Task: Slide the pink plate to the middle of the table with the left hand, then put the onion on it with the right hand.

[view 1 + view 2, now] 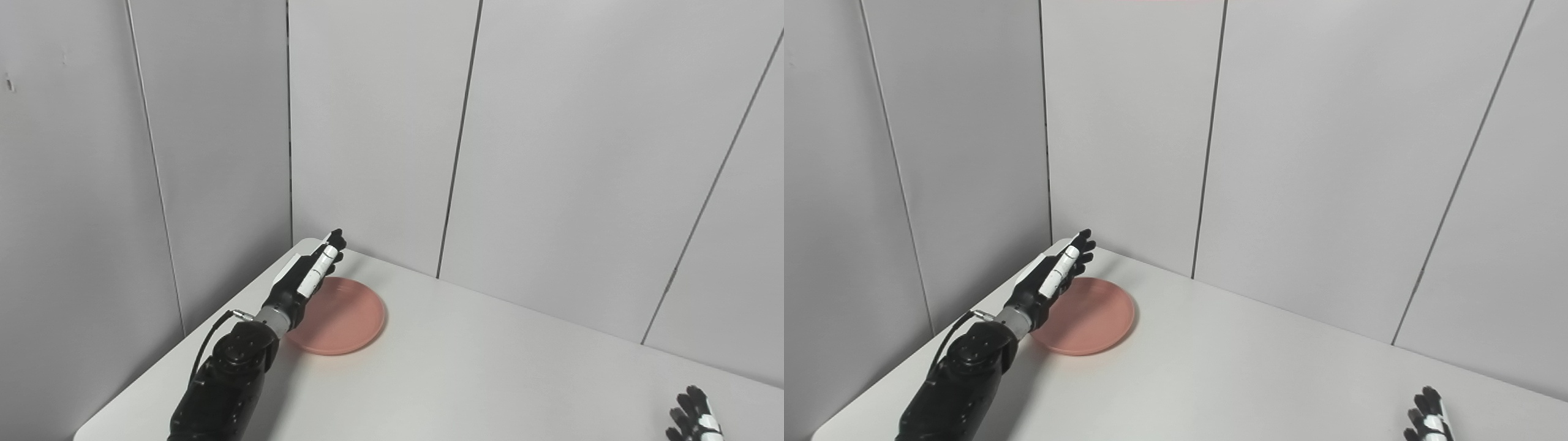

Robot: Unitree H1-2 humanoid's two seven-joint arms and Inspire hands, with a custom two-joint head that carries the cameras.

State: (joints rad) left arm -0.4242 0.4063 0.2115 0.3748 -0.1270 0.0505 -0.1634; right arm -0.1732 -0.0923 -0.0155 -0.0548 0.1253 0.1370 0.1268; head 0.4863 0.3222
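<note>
Two hands: the left hand (309, 272) is seen at the far left of the table (490, 367), the right hand (695, 419) at the near right edge of view
Plate place: the plate (346, 318) lies flat near the far left corner, well apart from the table's middle, so the slide is judged not yet done
Onion place: no onion is shown in either view; its spot cannot be told
Risk, overshoot: the left fingers (1078, 248) are stretched past the plate's far left rim, toward the wall (214, 184); if they are lowered there, the table could be struck and the rim missed
Risk, tipping: the plate is shallow with a raised rim; were one edge pressed from above, it might be tilted or flicked instead of slid
Risk, slip: table and plate look smooth, so a light side push may be lost and the plate left short of the middle
Risk, edge: the plate sits close to the table's left edge, so a push in the wrong direction could send it off
Left pose: the arm is reached far forward, the hand held edge-on above the plate's left side; contact with the plate cannot be told
Left fingers: held straight and close together, nothing grasped
Right pose: only the fingertips are seen, pointing up, spread a little, nothing held
</note>
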